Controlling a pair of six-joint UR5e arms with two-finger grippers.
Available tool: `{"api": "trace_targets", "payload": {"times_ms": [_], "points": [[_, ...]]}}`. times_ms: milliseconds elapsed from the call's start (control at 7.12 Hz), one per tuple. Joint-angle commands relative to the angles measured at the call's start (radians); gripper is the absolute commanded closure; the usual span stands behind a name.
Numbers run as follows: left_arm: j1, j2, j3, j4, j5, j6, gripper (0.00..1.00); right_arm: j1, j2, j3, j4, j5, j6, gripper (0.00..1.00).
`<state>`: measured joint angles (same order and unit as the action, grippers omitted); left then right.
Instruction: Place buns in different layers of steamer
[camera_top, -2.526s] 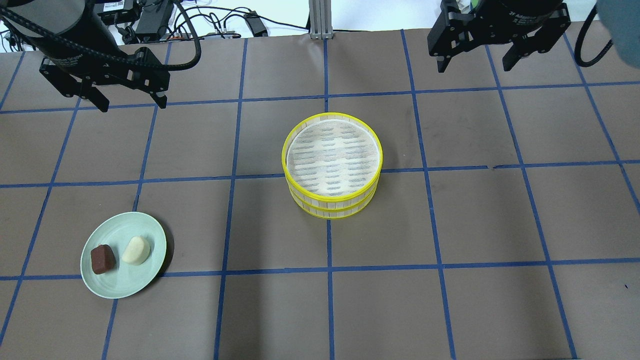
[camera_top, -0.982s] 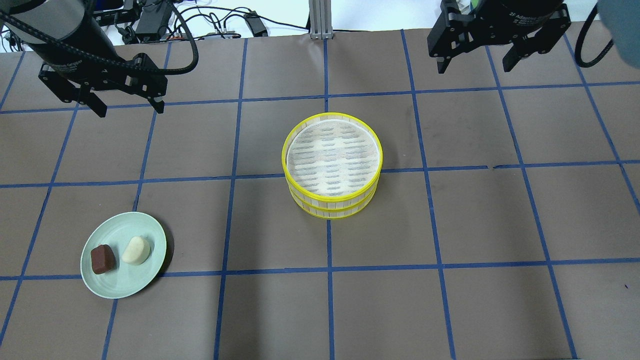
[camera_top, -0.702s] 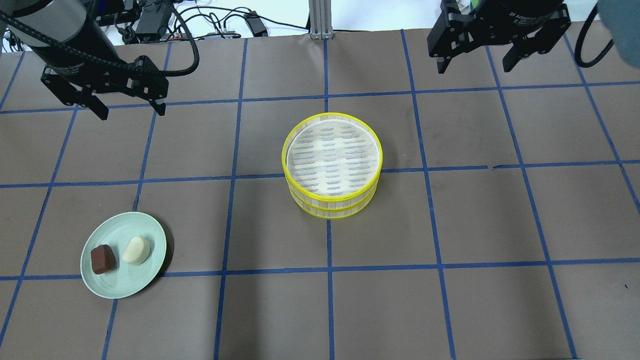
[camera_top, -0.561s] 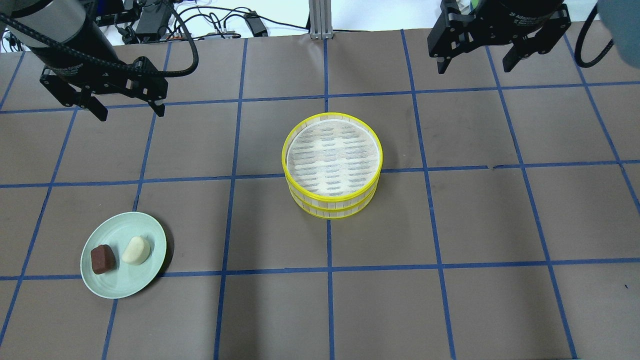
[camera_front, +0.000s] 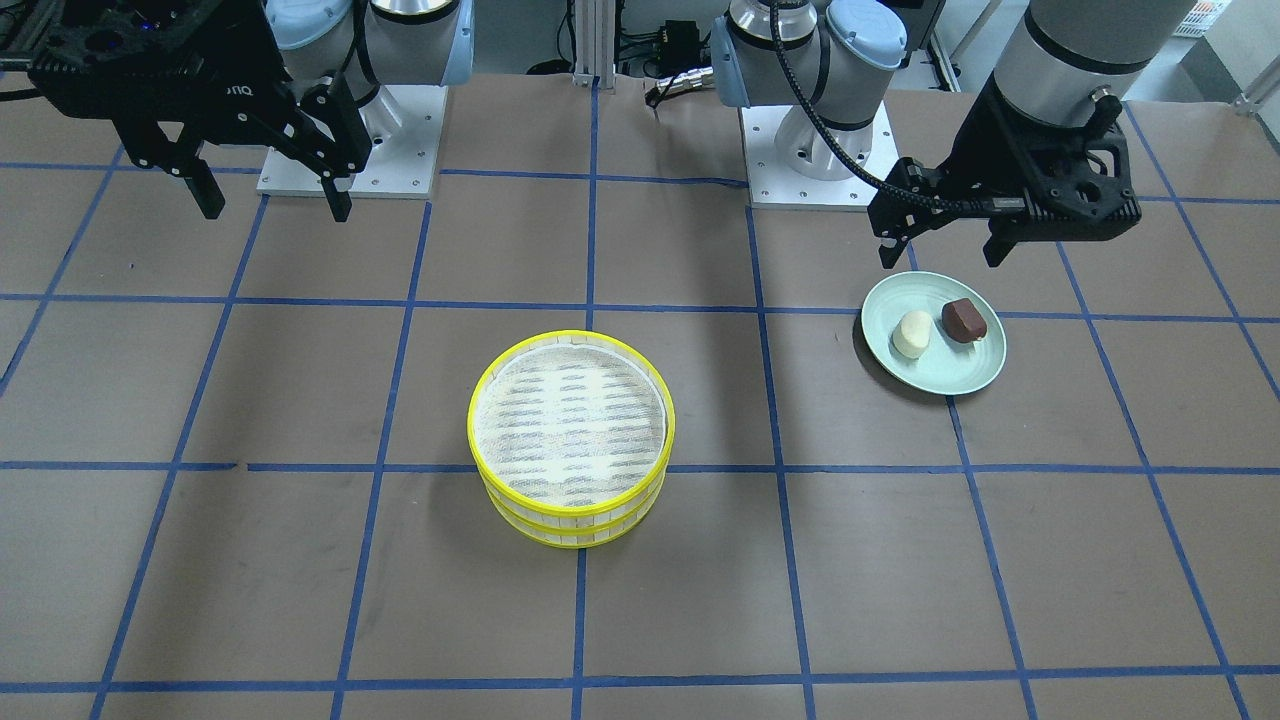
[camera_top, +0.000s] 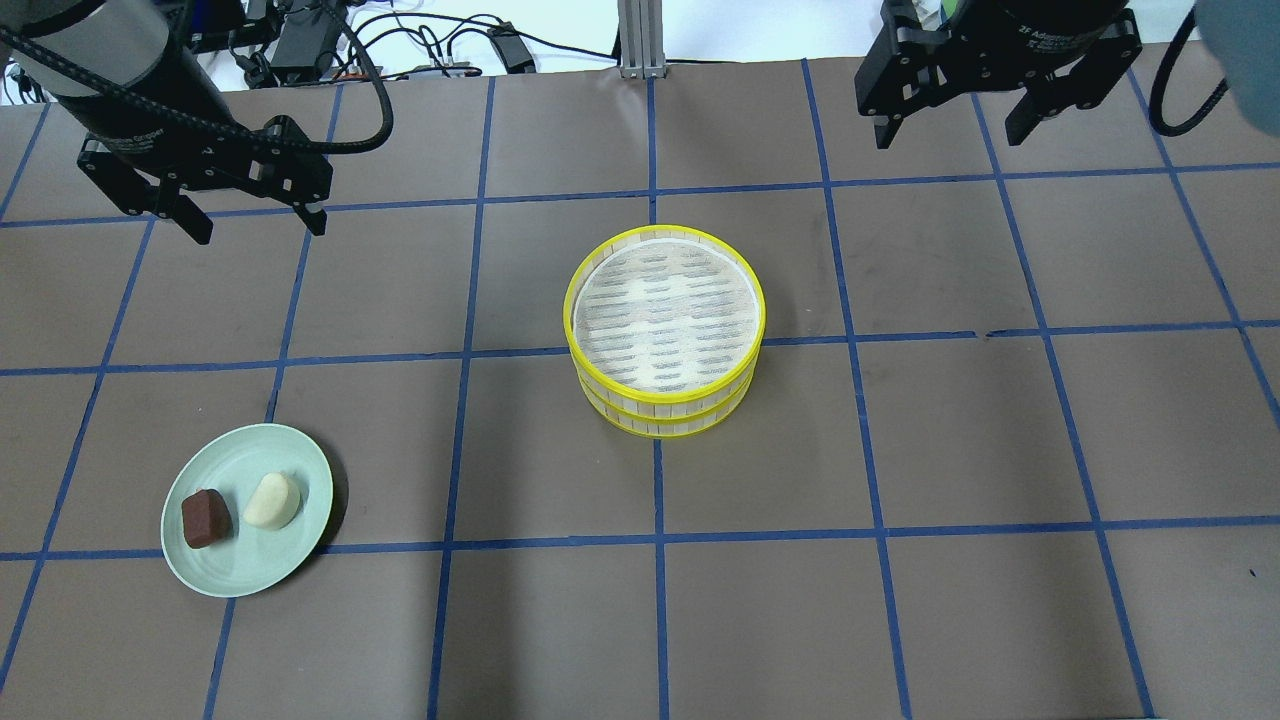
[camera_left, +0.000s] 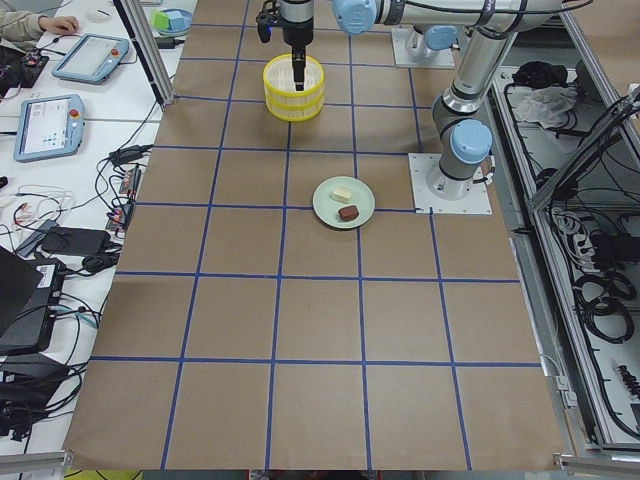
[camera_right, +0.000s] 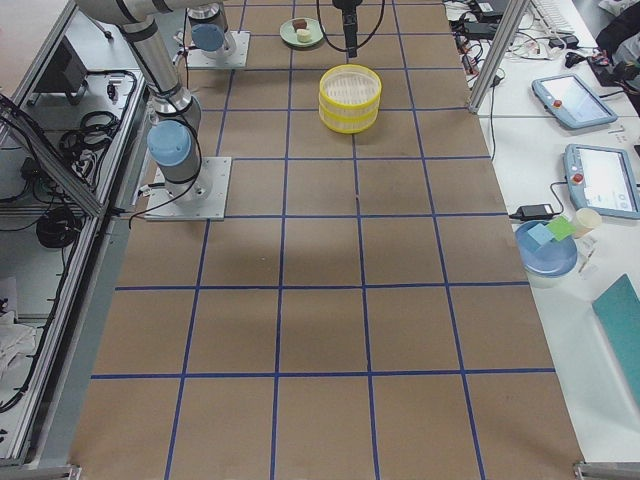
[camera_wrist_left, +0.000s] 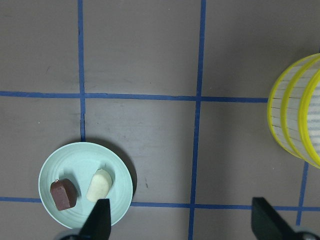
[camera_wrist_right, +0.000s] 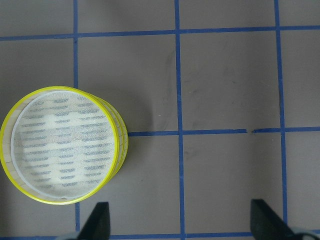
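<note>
Two yellow-rimmed steamer layers (camera_top: 664, 331) stand stacked at the table's middle, the top one empty; they also show in the front view (camera_front: 570, 438) and the right wrist view (camera_wrist_right: 62, 142). The cream-white bun (camera_top: 273, 501) and the reddish-brown bun (camera_top: 206, 519) lie side by side on a pale green plate (camera_top: 290, 455) at the near left, as the left wrist view shows with the white bun (camera_wrist_left: 99, 184) and the brown bun (camera_wrist_left: 63, 194). My left gripper (camera_top: 252, 222) is open and empty, high above the table, far behind the plate. My right gripper (camera_top: 952, 122) is open and empty at the far right.
The table is brown paper with a blue tape grid. Cables and power bricks (camera_top: 300, 40) lie beyond the far edge, with an aluminium post (camera_top: 636, 35) at the back middle. The arm bases (camera_front: 800, 150) stand on white plates at the robot's side.
My left gripper has barely moved. The right gripper, the steamer and the buns have not moved.
</note>
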<state>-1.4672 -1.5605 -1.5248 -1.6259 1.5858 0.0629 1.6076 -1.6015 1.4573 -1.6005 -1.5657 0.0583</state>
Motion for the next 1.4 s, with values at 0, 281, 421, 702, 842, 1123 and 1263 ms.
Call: {"api": "trace_targets", "payload": {"times_ms": [0,281,421,702,842,1123,1263], "points": [[0.002,0.003,0.000,-0.008,0.002,0.017,0.00,0.000,0.000,0.002,0.001,-0.001,0.000,0.00],[0.065,0.000,-0.035,-0.002,0.007,0.023,0.00,0.000,-0.002,0.002,0.001,-0.001,0.000,0.00],[0.064,0.005,-0.052,-0.002,0.008,0.022,0.00,0.000,-0.002,0.002,0.001,-0.001,0.000,0.00],[0.061,0.017,-0.054,0.000,-0.003,0.022,0.00,0.000,-0.002,0.002,0.002,-0.001,0.000,0.00],[0.064,0.019,-0.055,0.003,0.009,0.034,0.00,0.000,-0.002,0.002,0.004,-0.004,0.006,0.00],[0.164,0.010,-0.124,-0.003,0.007,0.165,0.00,0.008,0.018,0.085,-0.015,0.001,0.009,0.00],[0.239,-0.010,-0.155,0.004,0.005,0.261,0.00,0.011,0.043,0.097,-0.069,0.001,0.006,0.00]]}}
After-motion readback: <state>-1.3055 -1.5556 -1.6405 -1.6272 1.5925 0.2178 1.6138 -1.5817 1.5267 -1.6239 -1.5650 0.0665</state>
